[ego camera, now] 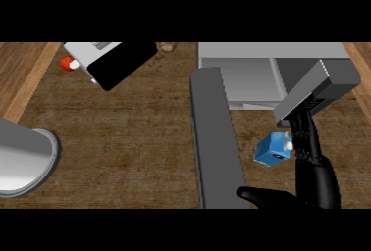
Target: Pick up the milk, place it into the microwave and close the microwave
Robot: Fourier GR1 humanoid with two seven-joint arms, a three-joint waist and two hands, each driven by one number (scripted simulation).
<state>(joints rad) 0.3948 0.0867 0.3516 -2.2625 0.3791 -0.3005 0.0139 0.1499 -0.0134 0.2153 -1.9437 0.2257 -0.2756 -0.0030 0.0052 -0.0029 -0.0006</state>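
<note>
Nearest to us, at the lower edge, we see the thumb of our right hand (pixel 270 197), stretched out toward the open microwave door (pixel 215 142), and it holds nothing.

Just beyond it, the rest of that hand (pixel 308 142) reaches in, and here is the action: the blue milk carton (pixel 274 149) stands tilted on the worktop, right of the door and short of the microwave (pixel 272 73). The fingers (pixel 303 157) run down the carton's right side and appear to touch it, but whether they are curled round it or merely alongside we cannot tell.

We judge this as the approach just before the grasp. To do it well, we would want the thumb and fingers set on opposite faces of the carton before any lift, then carry it up and forward, clear of the door's edge.

Further off, the microwave's cavity stands open. Far left, a toaster (pixel 109 61) and a small red item (pixel 69 63); a steel pot (pixel 25 162) sits at the left edge.
</note>
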